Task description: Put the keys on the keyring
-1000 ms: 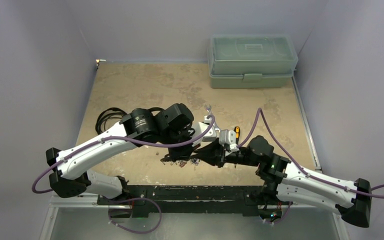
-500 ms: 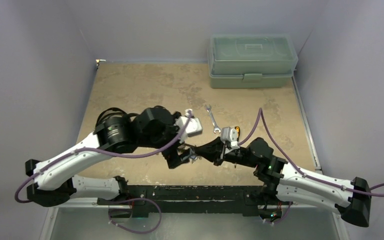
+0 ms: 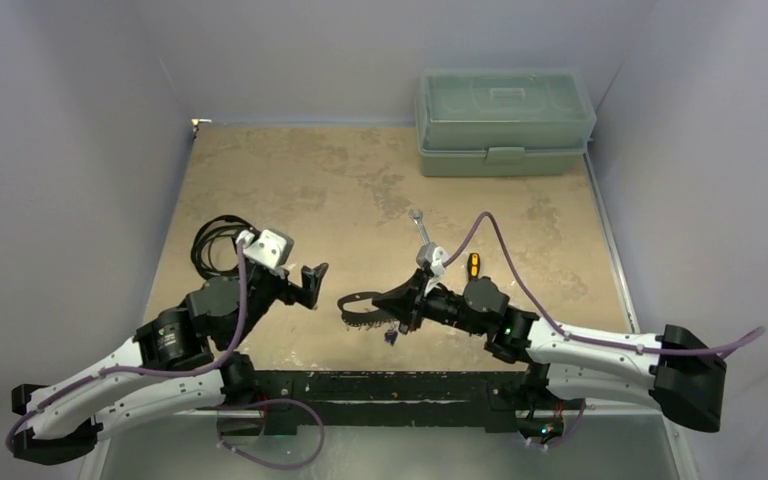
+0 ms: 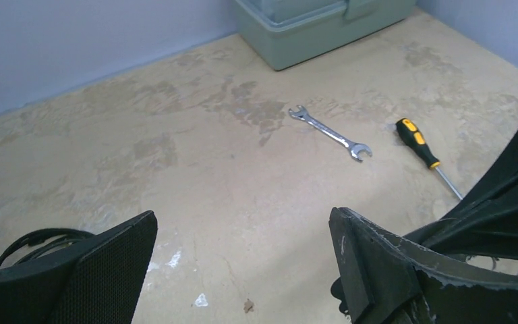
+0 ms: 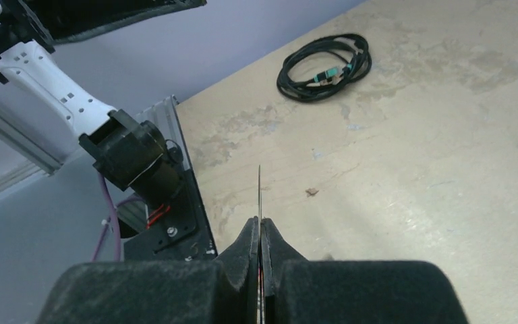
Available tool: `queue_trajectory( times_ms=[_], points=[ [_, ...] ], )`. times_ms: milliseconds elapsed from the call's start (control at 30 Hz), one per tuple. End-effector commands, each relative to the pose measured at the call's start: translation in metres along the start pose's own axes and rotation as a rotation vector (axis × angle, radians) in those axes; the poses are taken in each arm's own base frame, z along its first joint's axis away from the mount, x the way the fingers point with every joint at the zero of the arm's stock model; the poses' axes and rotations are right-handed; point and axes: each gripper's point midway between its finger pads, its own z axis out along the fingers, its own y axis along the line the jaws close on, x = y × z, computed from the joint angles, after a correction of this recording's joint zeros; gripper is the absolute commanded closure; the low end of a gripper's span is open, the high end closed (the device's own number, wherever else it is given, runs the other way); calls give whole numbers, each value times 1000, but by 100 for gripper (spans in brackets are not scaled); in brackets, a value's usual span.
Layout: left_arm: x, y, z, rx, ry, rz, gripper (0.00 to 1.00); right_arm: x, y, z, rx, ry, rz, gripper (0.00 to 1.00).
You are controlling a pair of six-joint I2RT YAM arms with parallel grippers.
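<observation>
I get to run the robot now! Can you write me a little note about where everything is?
Left gripper: open, holding nothing, off to the left of the keyring.
Right gripper: shut on the keyring, gripping its thin edge.
Keys: something small dangles under the keyring, likely keys; too tiny to count.
Done: cannot tell how many keys are on.
Left: check the keyring, then clip on any key missing.

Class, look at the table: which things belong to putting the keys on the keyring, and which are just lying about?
Belong to the job: keyring, pinched in the shut right gripper; keys, dangling under it; open left gripper.

Lying about: wrench; screwdriver; coiled black cable; green toolbox.
</observation>
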Motion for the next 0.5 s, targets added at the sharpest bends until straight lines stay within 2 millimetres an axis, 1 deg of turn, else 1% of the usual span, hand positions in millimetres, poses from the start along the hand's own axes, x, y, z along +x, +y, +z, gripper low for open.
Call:
queue_trajectory(
  times_ms=[0, 167, 233, 300, 367, 433, 467],
  points=[
    [-6, 19, 6, -139, -68, -63, 3, -30, 8, 14, -22, -145, 120, 100],
    [3, 23, 8, -171, -37, -39, 5, -29, 11, 31, -57, -186, 238, 100],
    [8, 22, 9, -167, -24, -31, 5, -25, 10, 39, -62, -203, 289, 100],
    [11, 26, 10, -192, -14, -35, 5, -24, 7, 45, -64, -235, 338, 100],
    [13, 27, 10, -204, -8, -44, 5, -18, 4, 51, -64, -251, 395, 100],
    [15, 26, 10, -199, -5, -47, 5, -9, 0, 55, -62, -262, 477, 100],
    [15, 26, 11, -198, -2, -43, 5, -12, -1, 56, -70, -296, 528, 100]
  ],
)
